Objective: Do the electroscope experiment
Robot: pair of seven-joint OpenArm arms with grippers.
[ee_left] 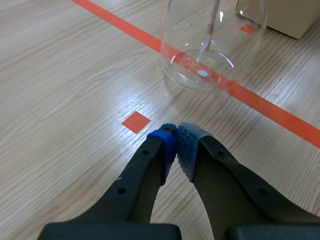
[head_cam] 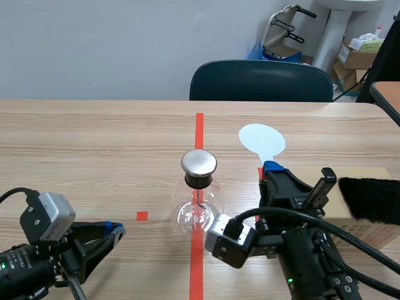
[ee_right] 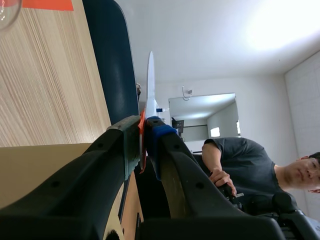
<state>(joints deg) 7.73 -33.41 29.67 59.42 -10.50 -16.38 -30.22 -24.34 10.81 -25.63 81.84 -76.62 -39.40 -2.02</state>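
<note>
While the left gripper (head_cam: 115,230) is sitting closed and empty at near left, the right gripper (head_cam: 270,170) is pinching a white paddle (head_cam: 261,139) held flat, just right of the electroscope (head_cam: 199,187) standing mid-desk (head_cam: 94,144).

Black arms (head_cam: 312,262), grey camera blocks (head_cam: 47,215), blue pads (ee_left: 164,144)

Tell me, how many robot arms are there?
2. The left gripper lies low, left of the glass flask; the right gripper, right of it, holds a pale paddle.
</note>
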